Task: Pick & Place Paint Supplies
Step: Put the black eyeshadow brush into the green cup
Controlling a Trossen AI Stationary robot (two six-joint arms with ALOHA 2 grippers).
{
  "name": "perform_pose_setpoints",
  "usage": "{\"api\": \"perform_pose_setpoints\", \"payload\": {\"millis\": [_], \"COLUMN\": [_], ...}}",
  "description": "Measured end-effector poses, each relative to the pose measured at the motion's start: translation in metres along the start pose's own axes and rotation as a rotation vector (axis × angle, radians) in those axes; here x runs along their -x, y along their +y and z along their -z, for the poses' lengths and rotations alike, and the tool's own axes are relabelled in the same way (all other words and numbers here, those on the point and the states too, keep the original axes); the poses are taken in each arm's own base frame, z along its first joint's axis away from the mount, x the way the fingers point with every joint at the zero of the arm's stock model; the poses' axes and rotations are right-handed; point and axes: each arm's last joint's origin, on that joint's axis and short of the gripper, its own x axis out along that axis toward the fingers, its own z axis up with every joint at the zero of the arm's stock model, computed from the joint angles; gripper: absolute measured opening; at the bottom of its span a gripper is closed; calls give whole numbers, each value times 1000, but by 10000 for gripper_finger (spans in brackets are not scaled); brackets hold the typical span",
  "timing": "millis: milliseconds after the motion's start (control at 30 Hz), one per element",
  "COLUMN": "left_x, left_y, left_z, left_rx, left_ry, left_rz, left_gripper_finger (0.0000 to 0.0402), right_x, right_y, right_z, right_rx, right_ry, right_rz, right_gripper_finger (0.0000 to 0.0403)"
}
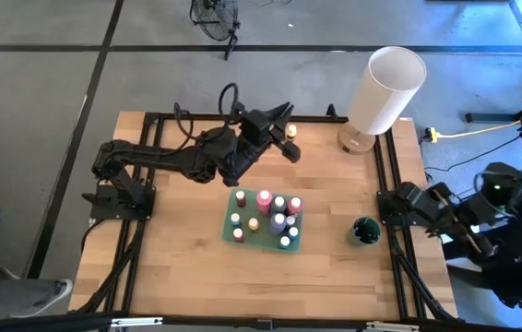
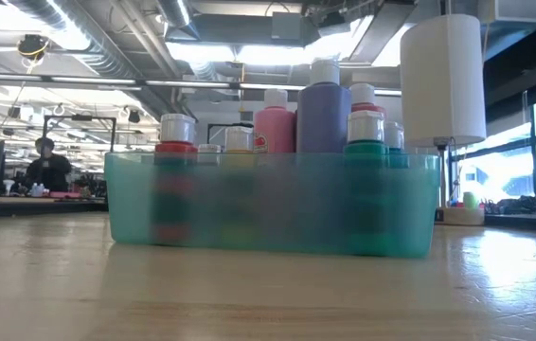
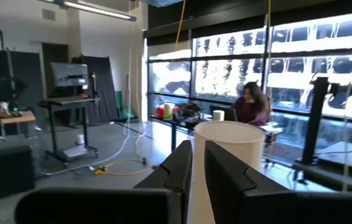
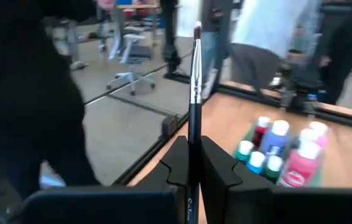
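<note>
At table's right edge | right pincer (image 4: 189,163) clamps upright brush (image 4: 194,93)

white cylinder (image 1: 385,89): table's far right | dark green cup (image 1: 364,231): right edge

A pale wooden slatted table (image 1: 178,249) carries everything. On it rest a translucent green plastic tray (image 1: 263,243), a tall white cylinder (image 1: 385,90) and a dark green round cup (image 1: 364,231).

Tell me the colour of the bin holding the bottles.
Translucent teal bin; low view shows it best.
</note>
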Motion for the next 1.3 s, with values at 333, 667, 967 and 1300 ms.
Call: {"api": "perform_pose_setpoints", "payload": {"millis": [333,667,967,1300], "left_x": [12,25,24,0], "left_y": [-9,-17,-11,-2], "left_z": [-2,-4,-9,4], "left_rx": [47,-132,-136,51], "left_ry": [0,0,1,50], "left_rz": [38,69,69,260], "left_gripper_finger": [19,15,11,2], "right_x": [-27,-45,-53,-48], "right_y": [-28,-35,-56,-55], "right_z": [20,19,40,41], "right_rx": [-7,-24,-142,-130], "right_ry": [-100,-134,-160,-163], "right_rz": [-121,41,71,-18], "right_gripper_finger": [16,16,16,16]}}
